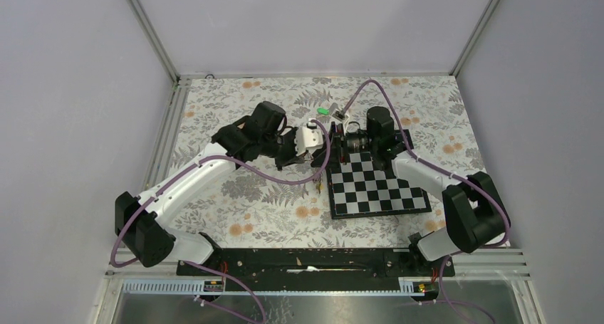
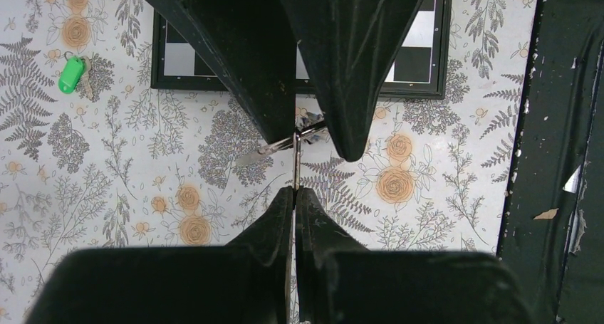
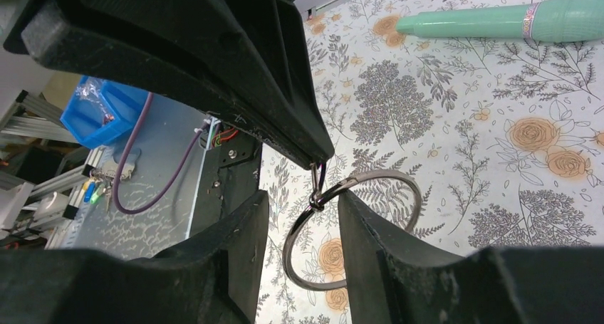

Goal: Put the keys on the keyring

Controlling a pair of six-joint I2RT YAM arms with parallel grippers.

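My left claw (image 2: 294, 194) was pinched fully shut on the keyring (image 3: 370, 174). It gripped a small link at the rim, so the loop hung edge-on to that wrist camera and seemed to ride above the table. I judged that hold was meant to present the loop steadily to the other arm.

My right claw (image 3: 303, 203) stood roughly half open, its 2 fingers straddling the rim just under the left fingertip. It carried no key, and I could not tell whether either pad touched the metal. A silvery blade (image 2: 260, 153) showed just beside the loop, and I could not say whether it was threaded on.

The green key (image 2: 71, 73) lay flat on the flowered cloth (image 1: 263, 210), on the far side and apart from both claws, so by my reckoning it had yet to be fetched. I could not find the black-headed key in any view.

The 2 claws were nose to nose with almost nothing between them, so I thought any twist could knock the loop. The chessboard (image 1: 377, 189) had its far corner just beside them on the right side. A teal stick (image 3: 498, 21) lay beyond, and the dark rail (image 2: 563, 160) sat well apart. The open cloth was to the left and toward the green key.
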